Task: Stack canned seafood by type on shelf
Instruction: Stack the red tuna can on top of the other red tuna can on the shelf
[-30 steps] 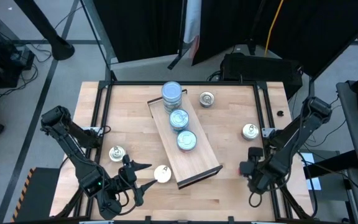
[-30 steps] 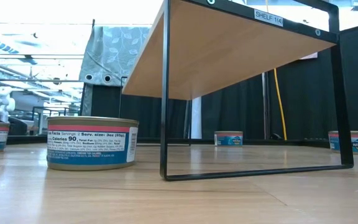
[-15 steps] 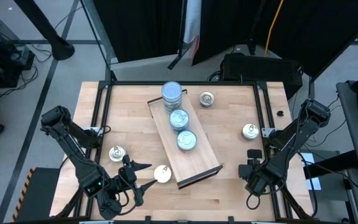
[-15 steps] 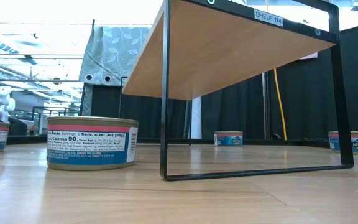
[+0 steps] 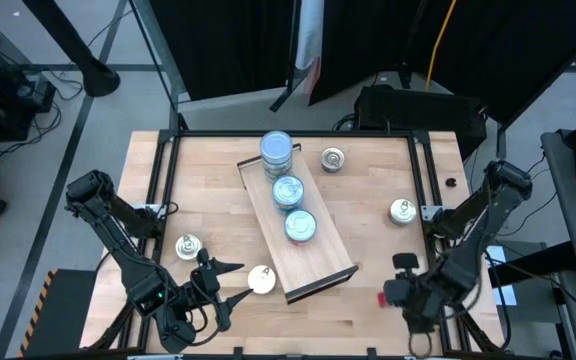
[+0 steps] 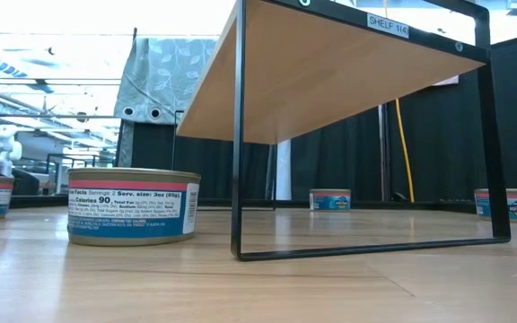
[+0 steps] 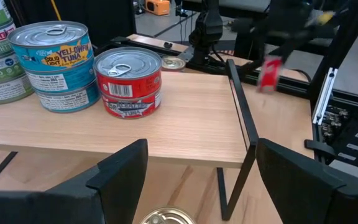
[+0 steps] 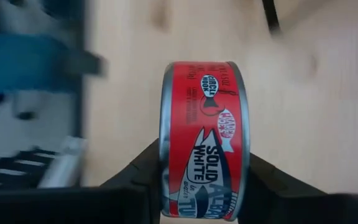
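The shelf [image 5: 323, 262] is a light-wood board on a thin dark frame, lying slantwise mid-table. On it stand stacked cans: a blue-topped stack [image 5: 277, 150], a second [image 5: 287, 190] and a third [image 5: 300, 226]; in the left wrist view a blue stack [image 7: 58, 62] and a red one [image 7: 129, 81]. Loose tins rest on their bases on the table [image 5: 333, 158], [image 5: 401, 211], [image 5: 187, 246], [image 5: 261, 279]. My left gripper [image 5: 238, 280] stands open beside the near-left tin. My right gripper [image 5: 390, 296], near the table's right front corner, is shut on a red tuna can [image 8: 204, 155]. My right gripper pinches the red can between its two fingers [image 8: 138, 171], one on each flat end, at the rims [image 8: 165, 149]. The fingers come from above, pointing steeply down. The can sits on edge with its label wall toward the wrist camera, lifted clear of the table.
The low view shows the shelf board raised on its dark frame [image 6: 237, 179], with tins standing on the table beside it [image 6: 133, 206] and behind it [image 6: 330, 199]. A dark rail [image 5: 426, 200] borders the table's right edge. Bare wood lies between the shelf and my right gripper.
My right gripper has risen and drawn toward the table's near edge, carrying the red can off the table with it. My left arm has kept still.
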